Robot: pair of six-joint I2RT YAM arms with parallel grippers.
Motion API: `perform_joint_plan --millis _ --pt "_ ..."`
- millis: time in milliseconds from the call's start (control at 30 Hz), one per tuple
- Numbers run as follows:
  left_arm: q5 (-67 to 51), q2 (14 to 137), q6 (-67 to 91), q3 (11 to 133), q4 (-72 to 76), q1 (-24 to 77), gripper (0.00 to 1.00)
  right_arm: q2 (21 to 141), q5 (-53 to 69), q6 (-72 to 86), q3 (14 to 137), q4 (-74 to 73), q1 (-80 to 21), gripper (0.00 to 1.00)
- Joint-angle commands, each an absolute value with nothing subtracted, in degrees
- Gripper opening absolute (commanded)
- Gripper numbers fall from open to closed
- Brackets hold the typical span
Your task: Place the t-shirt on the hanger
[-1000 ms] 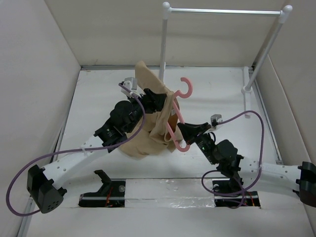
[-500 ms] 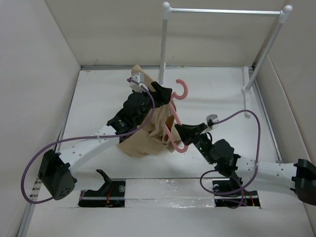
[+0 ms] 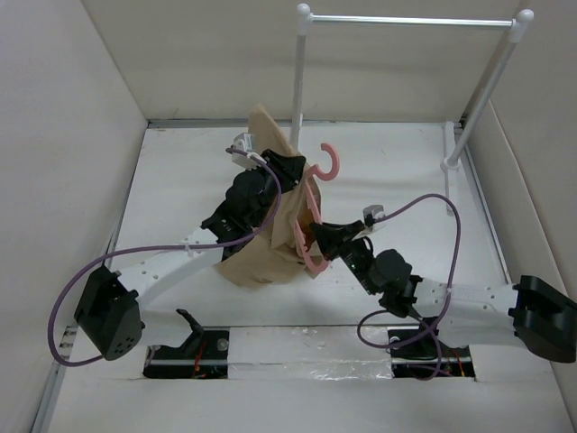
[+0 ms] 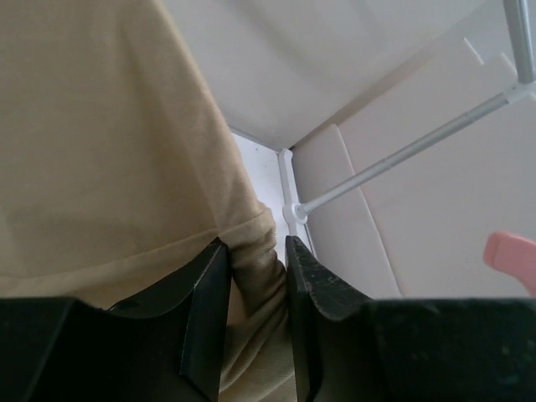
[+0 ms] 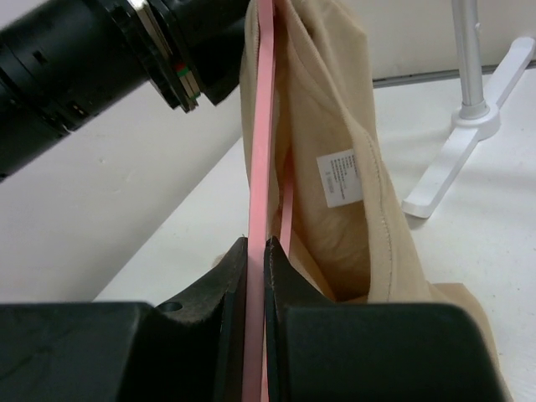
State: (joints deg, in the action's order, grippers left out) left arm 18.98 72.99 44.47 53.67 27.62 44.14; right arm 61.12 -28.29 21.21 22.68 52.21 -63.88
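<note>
Right hand (image 5: pixel 255 245) first, nearest the bases: fingers pressed together on the pink hanger (image 5: pixel 261 126), clamped on its lower end. The hanger therefore stands steep, up and away from this hand, w/ the hook at the far top. Prob. held this way to give a fixed frame for the cloth to be pulled over.

Just beyond the fingers, the t-shirt (image 5: pixel 335 117) hangs alongside the hanger. One pink bar runs up the edge of the cloth. A second seems to pass inside the opening, though I can't tell how far in. White care label (image 5: pixel 337 177) shows on the inner face, so an opening faces this hand.

Left hand (image 4: pixel 255 251) is farther out, above and left of the right one, fingers nearly closed, pinching a folded edge of the t-shirt between them. It holds that edge high, close to the hanger's top end, prob. to spread the opening & lift it off the bench (image 3: pixel 180 180). The rest droops below that pinch in a bunched mass; the lower part appears to reach the bench between both arms.

Cloth: plain tan-beige, no print, soft, creased, stitched seam visible. Judgement: partly threaded, not yet seated on both shoulders.

Farthest: white rail (image 3: pixel 410 20) on two posts, well beyond both hands.
</note>
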Motion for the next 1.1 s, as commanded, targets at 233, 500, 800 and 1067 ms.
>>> perform_joint_plan --millis 233,500,800,1067 --pt "18.89 67.78 43.77 47.82 35.6 44.3 0.0 65.74 -27.34 23.55 26.19 63.11 -64.51 0.0" --pt "17.32 60.56 42.89 44.47 33.84 44.3 0.0 63.99 -28.39 29.96 25.05 53.98 -64.51 0.23" --pt "15.56 54.76 43.15 43.42 33.13 44.3 0.0 52.83 -27.6 31.55 21.71 42.29 -64.51 0.62" --pt "14.33 54.05 44.03 43.16 33.75 44.3 0.0 53.17 -26.02 32.08 17.23 34.99 -61.44 0.0"
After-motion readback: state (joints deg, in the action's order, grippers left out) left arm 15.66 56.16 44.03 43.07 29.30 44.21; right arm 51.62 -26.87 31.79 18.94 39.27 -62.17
